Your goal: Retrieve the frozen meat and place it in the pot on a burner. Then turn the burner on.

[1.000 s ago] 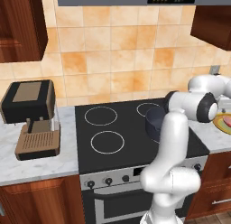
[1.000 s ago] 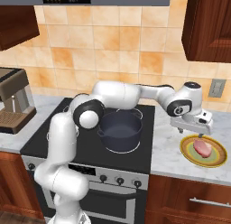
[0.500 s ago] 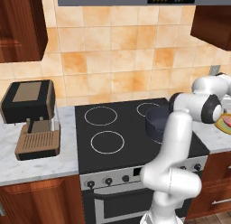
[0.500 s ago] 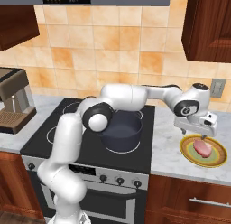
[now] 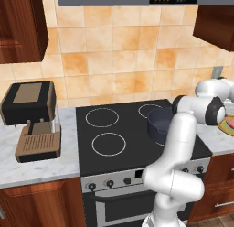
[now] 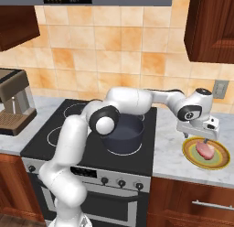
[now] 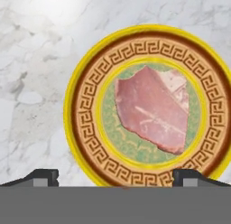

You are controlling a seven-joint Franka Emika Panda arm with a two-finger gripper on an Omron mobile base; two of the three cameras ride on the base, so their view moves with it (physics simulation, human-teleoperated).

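None done: every step remains.
End effector (image 6: 204,140): jaws wide, empty, hovering above the frozen meat (image 7: 153,108).
Frozen meat: on plate (image 7: 85,123), on worktop (image 7: 31,83).
Pot (image 6: 124,135): empty, on burner.
Left: grasp, transfer, switch burner on.

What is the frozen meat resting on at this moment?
The frozen meat lies in the middle of a yellow-rimmed patterned plate on the marble counter, right of the stove. The plate's centre under the meat is covered. The open end effector hovers above it.

1 meat slab (image 7: 153,111), 1 plate (image 7: 85,110), 1 pot (image 6: 122,133), 1 coffee machine (image 5: 32,118), 4 burner rings visible.
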